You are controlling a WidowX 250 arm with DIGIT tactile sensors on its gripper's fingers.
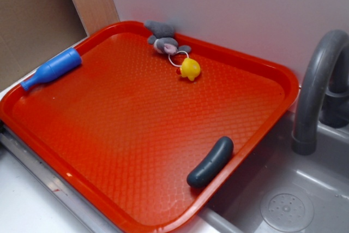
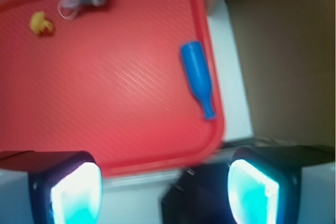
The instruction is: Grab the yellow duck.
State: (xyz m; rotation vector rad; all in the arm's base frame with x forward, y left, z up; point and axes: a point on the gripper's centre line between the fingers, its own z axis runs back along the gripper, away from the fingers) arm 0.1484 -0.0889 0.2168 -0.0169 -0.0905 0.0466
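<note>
The yellow duck [image 1: 190,69] lies on the red tray [image 1: 131,135] near its far edge, just below a grey plush mouse [image 1: 162,40] with a white ring. In the wrist view the duck [image 2: 41,23] is at the upper left, far from my gripper [image 2: 165,192]. The gripper is open and empty, with its jaws wide apart. It hangs over the tray's near edge [image 2: 157,163] and the white counter. The gripper does not show in the exterior view.
A blue bottle [image 1: 52,69] lies by the tray's left rim, at the right in the wrist view [image 2: 198,76]. A dark grey sausage-shaped toy [image 1: 210,162] lies at the tray's right edge. A grey sink [image 1: 283,200] with a faucet [image 1: 319,85] is at the right. A cardboard wall [image 1: 38,20] stands behind.
</note>
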